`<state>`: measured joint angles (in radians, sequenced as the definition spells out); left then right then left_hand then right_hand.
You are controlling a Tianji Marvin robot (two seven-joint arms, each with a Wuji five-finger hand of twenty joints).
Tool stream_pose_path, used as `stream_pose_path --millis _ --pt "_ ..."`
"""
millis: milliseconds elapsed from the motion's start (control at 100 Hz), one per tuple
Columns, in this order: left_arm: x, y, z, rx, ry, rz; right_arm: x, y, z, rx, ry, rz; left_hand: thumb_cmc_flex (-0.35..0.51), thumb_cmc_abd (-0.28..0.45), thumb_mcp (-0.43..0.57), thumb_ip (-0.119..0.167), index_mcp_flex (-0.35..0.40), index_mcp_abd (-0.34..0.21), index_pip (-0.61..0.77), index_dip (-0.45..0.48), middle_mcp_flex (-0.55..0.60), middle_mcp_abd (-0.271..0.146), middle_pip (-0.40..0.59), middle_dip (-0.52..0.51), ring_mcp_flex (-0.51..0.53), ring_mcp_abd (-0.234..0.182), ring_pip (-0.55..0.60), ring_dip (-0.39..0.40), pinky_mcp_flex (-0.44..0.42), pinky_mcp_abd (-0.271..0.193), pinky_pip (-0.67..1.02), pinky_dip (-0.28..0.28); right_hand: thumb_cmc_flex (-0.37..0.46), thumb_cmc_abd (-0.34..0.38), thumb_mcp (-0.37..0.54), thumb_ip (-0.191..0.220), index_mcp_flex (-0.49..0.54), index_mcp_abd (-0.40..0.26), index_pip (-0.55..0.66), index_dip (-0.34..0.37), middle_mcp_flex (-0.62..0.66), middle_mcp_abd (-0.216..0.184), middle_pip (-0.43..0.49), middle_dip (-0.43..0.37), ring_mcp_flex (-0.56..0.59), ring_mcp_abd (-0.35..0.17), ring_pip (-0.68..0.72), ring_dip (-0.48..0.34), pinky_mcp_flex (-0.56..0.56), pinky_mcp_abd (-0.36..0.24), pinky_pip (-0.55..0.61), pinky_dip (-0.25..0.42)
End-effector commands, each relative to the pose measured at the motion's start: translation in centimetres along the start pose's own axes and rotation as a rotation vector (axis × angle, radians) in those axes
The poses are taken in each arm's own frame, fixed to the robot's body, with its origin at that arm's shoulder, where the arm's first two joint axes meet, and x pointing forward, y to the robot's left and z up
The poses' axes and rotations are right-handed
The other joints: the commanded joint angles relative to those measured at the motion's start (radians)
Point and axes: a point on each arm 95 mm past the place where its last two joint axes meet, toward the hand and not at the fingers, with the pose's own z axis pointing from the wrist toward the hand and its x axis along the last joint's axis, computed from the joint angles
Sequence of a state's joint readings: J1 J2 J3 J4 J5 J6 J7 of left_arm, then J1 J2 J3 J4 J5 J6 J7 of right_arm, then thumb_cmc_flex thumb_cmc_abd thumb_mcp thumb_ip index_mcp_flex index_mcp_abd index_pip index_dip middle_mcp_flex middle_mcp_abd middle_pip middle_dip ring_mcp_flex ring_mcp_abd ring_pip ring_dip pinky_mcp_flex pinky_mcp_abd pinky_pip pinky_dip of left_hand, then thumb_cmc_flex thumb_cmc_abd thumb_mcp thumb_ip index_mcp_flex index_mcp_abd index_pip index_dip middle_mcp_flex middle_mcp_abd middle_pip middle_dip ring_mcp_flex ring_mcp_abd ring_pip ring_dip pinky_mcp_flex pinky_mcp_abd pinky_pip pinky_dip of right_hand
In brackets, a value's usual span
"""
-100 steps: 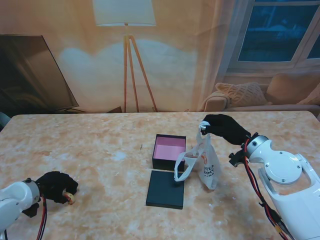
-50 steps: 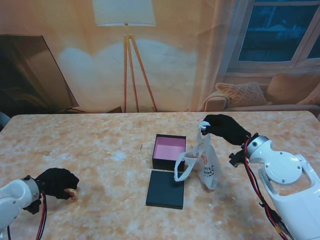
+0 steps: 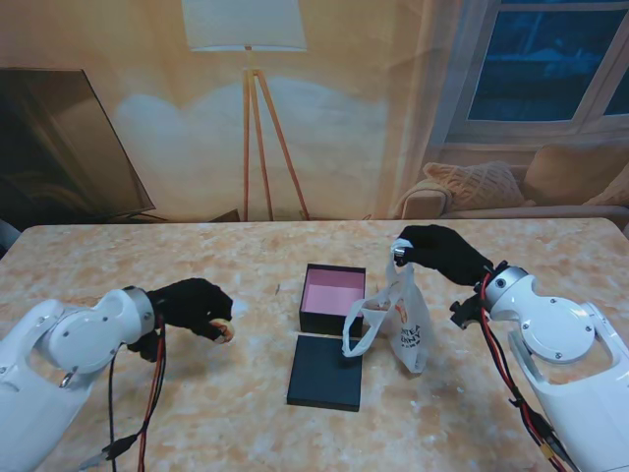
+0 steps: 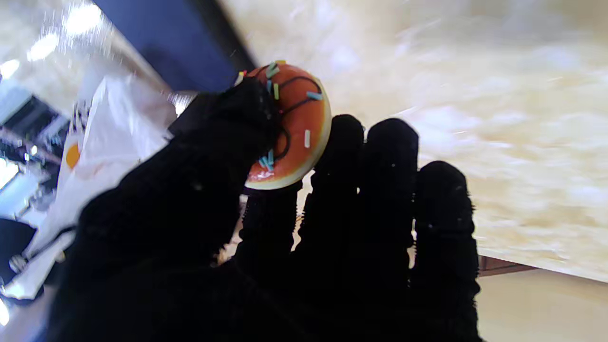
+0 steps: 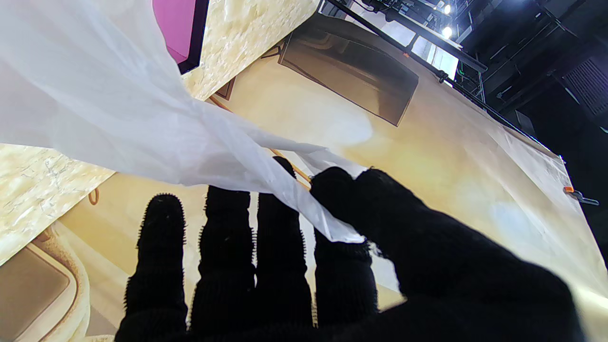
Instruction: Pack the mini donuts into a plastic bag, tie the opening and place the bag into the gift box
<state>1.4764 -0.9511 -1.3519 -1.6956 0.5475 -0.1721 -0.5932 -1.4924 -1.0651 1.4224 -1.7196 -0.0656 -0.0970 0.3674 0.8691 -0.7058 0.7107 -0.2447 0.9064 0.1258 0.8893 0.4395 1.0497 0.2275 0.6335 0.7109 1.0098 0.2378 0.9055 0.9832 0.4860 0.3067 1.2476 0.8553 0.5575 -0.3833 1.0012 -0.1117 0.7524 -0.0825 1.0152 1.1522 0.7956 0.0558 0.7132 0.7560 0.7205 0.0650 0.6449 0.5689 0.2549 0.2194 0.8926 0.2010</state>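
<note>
We see the marbled surface [image 3: 197, 393] carrying the open gift box [image 3: 332, 298] mid-surface, beside it the plastic bag [image 3: 405, 324] pinched aloft by our right robot hand [image 3: 439, 251], while our left robot hand [image 3: 192, 306] grips a mini donut [image 4: 294, 126] toward the left edge.

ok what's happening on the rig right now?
The left hand pinches a sprinkled mini donut above the table, left of the open gift box. The right hand holds the white plastic bag up by one handle, so it hangs just right of the box and its lid. The donut is not yet in the bag.
</note>
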Motion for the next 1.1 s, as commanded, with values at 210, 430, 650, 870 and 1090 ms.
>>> stream_pose_path --millis 210,430,650,870,1090 --pt "8.3 -2.5 5.7 -0.001 0.072 -0.111 0.1 -0.5 0.0 0.021 -0.003 0.016 0.028 0.023 0.035 -0.005 0.025 0.011 0.022 0.01 -0.011 0.038 0.019 0.013 -0.022 0.017 0.04 0.018 -0.033 0.017 0.025 0.023 0.098 0.097 0.055 0.086 -0.015 -0.081 0.044 0.007 0.003 -0.013 0.012 0.004 -0.004 -0.016 0.002 0.026 -0.008 -0.013 0.009 0.01" --pt "12.3 -2.8 8.8 -0.021 0.076 -0.215 0.1 -0.6 0.1 0.02 -0.008 0.022 0.031 0.01 0.052 -0.006 0.026 0.009 0.022 -0.011 -0.021 0.036 0.007 0.007 -0.043 0.024 0.023 0.002 -0.049 0.031 -0.005 0.009 0.108 0.104 0.043 0.089 -0.022 -0.07 0.046 0.01 -0.005 -0.008 0.005 -0.003 -0.011 -0.014 -0.012 0.018 -0.013 -0.021 0.001 0.006" --pt "15.5 -2.2 10.9 0.002 0.042 -0.355 0.1 -0.5 0.0 0.022 -0.007 0.02 0.036 0.001 0.063 -0.01 0.028 0.021 0.025 -0.023 -0.025 0.042 -0.001 0.009 -0.061 0.039 0.012 -0.005 -0.073 0.044 -0.022 0.002 0.112 0.103 0.039 0.086 -0.024 -0.07 0.045 0.007 -0.006 -0.009 -0.032 -0.038 -0.013 -0.014 -0.068 -0.018 -0.011 -0.034 -0.007 0.002" --pt "18.0 -1.0 12.4 0.025 -0.024 -0.437 0.2 -0.5 0.0 0.014 -0.002 0.02 0.034 -0.014 0.08 -0.017 0.037 0.017 0.02 -0.047 -0.025 0.038 -0.014 0.001 -0.065 0.04 -0.004 -0.014 -0.076 0.048 -0.034 -0.01 0.111 0.1 0.039 0.082 -0.024 -0.072 0.044 0.003 -0.018 0.003 -0.137 -0.133 -0.022 -0.006 -0.184 -0.098 -0.01 -0.042 -0.013 -0.002" --pt "19.7 -0.8 13.8 0.034 -0.061 -0.463 0.1 -0.4 0.1 0.015 0.011 0.017 0.035 -0.006 0.076 -0.017 0.029 0.0 0.025 -0.057 -0.042 0.024 -0.016 0.002 -0.087 0.036 -0.007 -0.013 -0.098 0.033 -0.036 -0.016 0.106 0.095 0.043 0.079 -0.02 -0.083 0.039 0.001 -0.036 0.013 -0.223 -0.24 -0.039 0.003 -0.268 -0.16 -0.01 -0.044 -0.016 -0.003"
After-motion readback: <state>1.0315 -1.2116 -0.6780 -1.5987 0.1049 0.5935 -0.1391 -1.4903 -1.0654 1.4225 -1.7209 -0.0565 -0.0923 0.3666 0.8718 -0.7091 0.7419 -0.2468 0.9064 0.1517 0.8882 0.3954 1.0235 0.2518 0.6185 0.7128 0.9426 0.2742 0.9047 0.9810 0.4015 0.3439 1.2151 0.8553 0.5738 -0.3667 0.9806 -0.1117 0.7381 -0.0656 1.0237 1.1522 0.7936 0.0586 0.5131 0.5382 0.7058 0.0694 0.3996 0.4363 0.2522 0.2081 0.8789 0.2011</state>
